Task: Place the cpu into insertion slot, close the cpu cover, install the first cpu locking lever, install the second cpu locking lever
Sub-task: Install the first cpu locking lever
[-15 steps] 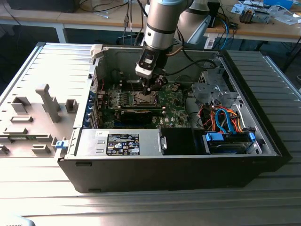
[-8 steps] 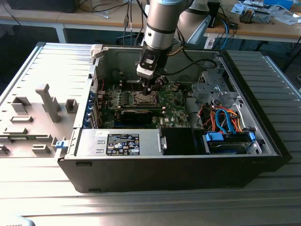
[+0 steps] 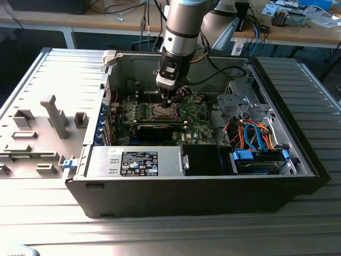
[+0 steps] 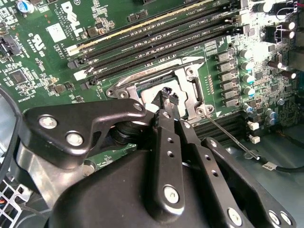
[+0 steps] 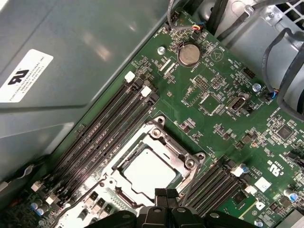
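On the exterior view's left, grey plastic blocks [image 3: 56, 114] stand on the ribbed worktop [image 3: 160, 234] beside the open computer case [image 3: 186, 186]. Mid-case, the hand [image 3: 171, 100] points down at the socket [image 3: 161, 110] on the green board. The first wrist view gives the chip [image 5: 149, 172] seated there, the cover frame [image 5: 176, 151] flat around it, and the fingertips [image 5: 161, 194] pressed together at its edge. The second wrist view adds a thin lever [image 4: 232, 140] jutting beside the socket. Orange and blue cables [image 3: 256, 133] lie rightmost.

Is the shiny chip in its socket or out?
In. In the first wrist view the cpu lies flat and level on the board, with the cpu cover and its silver frame lying around it.
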`<state>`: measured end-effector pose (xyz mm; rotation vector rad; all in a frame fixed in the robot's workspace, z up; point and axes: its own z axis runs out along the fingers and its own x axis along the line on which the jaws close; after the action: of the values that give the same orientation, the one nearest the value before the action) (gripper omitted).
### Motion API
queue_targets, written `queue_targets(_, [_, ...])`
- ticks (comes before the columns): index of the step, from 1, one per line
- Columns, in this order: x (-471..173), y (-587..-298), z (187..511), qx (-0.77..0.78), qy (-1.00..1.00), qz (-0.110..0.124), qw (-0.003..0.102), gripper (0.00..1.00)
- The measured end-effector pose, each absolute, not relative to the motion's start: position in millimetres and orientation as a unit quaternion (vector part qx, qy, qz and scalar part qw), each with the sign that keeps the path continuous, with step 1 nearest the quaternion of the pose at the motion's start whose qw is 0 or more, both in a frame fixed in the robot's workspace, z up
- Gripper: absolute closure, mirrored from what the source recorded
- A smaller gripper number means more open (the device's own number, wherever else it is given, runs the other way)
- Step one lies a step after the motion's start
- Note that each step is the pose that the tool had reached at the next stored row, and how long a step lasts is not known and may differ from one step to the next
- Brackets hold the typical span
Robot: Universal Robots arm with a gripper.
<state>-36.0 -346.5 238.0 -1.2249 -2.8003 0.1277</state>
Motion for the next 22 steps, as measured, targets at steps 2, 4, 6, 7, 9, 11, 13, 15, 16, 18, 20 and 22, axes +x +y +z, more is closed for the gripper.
queue_targets(2, [-36.0,-346.5,238.0,-0.396,-0.916,0.042,0.041,0.89])
queue_targets(4, [-36.0,-346.5,238.0,-0.393,-0.918,0.042,0.041,0.89])
queue_targets(6, [-36.0,-346.5,238.0,-0.390,-0.919,0.042,0.041,0.89])
queue_targets(7, [-36.0,-346.5,238.0,-0.386,-0.921,0.042,0.041,0.89])
queue_targets(9, [-36.0,-346.5,238.0,-0.378,-0.924,0.042,0.041,0.89])
queue_targets(11, [-36.0,-346.5,237.9,-0.372,-0.927,0.041,0.041,0.89])
queue_targets(13, [-36.1,-346.5,238.0,-0.367,-0.928,0.038,0.042,0.89])
queue_targets(15, [-36.0,-346.5,238.0,-0.366,-0.929,0.030,0.045,0.89])
queue_targets(16, [-36.0,-346.5,238.0,-0.366,-0.929,0.023,0.048,0.89])
queue_targets(18, [-36.0,-346.5,238.0,-0.359,-0.932,0.022,0.048,0.89])
queue_targets(20, [-36.0,-346.6,238.0,-0.344,-0.937,0.023,0.048,0.89])
queue_targets(22, [-36.0,-346.5,238.0,-0.338,-0.940,0.023,0.047,0.89])
